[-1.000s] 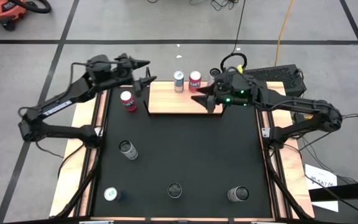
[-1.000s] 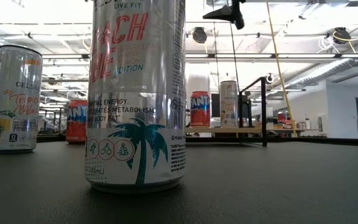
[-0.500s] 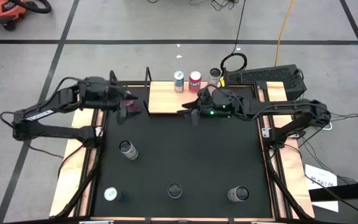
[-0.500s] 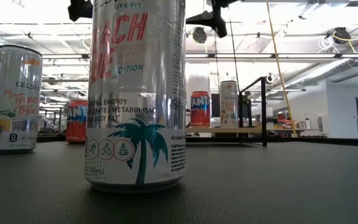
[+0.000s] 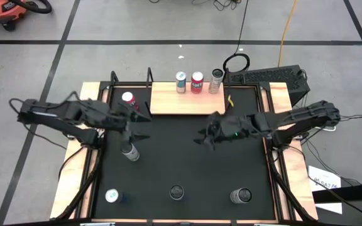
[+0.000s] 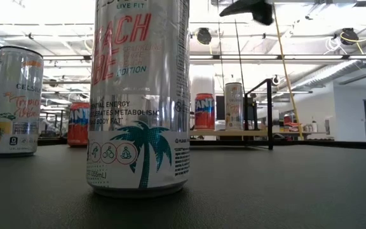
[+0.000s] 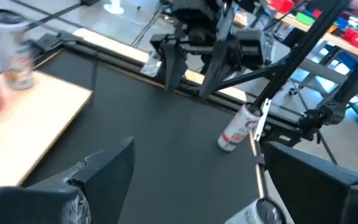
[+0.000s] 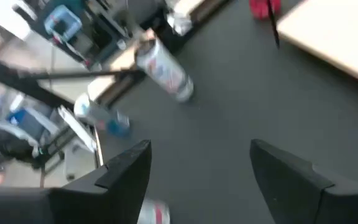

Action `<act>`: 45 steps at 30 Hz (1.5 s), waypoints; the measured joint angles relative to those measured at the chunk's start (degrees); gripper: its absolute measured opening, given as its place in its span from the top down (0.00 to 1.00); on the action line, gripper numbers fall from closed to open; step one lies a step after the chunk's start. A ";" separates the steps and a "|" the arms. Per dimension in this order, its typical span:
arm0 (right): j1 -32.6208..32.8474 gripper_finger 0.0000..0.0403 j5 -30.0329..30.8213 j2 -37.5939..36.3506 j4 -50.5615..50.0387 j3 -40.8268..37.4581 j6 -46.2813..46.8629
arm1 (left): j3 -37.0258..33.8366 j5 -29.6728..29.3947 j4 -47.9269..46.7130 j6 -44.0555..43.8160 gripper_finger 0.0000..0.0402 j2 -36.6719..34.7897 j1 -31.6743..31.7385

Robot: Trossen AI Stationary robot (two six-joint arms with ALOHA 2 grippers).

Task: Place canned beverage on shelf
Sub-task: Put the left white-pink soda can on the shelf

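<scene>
The shelf point(image 5: 178, 100) is a light wooden board at the table's far middle. Three cans stand on their bases along its far edge: a blue-topped can point(image 5: 180, 81), a red can point(image 5: 197, 81) and a silver can point(image 5: 216, 80). Another red can point(image 5: 129, 99) stands on the black table just left of the shelf. My left gripper point(image 5: 142, 125) is open and empty above the table's left middle, near a grey can point(image 5: 129, 150). My right gripper point(image 5: 203, 135) is open and empty above the table's middle right; it also shows at the top of the low view point(image 6: 250, 7).
Three more cans stand near the table's near edge: left point(image 5: 112, 196), middle point(image 5: 177, 192), which fills the low view's foreground point(image 6: 138, 95), and right point(image 5: 240, 196). Black frame posts point(image 5: 148, 78) stand at the shelf's ends. Wooden strips point(image 5: 83, 144) border the table's sides.
Both grippers have drawn back from the shelf toward the table's near edge. My left gripper has come from beside the shelf's left end to over the table's left middle. My right gripper has left the shelf's right end, uncovering the silver can, which stands there.
</scene>
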 joint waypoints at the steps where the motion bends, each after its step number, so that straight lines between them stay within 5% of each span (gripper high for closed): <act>1: 1.78 0.36 1.19 -0.36 -1.71 0.00 1.44 | 0.00 -0.59 1.86 -0.02 0.11 1.75 -1.21; 12: 17.04 0.37 9.93 -1.82 -15.31 0.00 14.41 | 0.00 -6.03 10.31 -10.30 0.11 14.91 -13.55; 19: 23.07 0.37 9.89 -1.79 -14.19 0.00 12.68 | 0.00 -2.36 14.77 -10.66 0.11 19.72 -20.18; 39: 25.96 0.37 11.70 -1.77 -9.09 0.00 9.93 | 0.00 -7.34 30.58 -0.93 0.11 24.97 -24.23; 45: 25.91 0.37 13.14 -1.77 -9.13 0.00 10.63 | 2.04 -13.21 18.35 -6.47 0.11 24.71 -24.23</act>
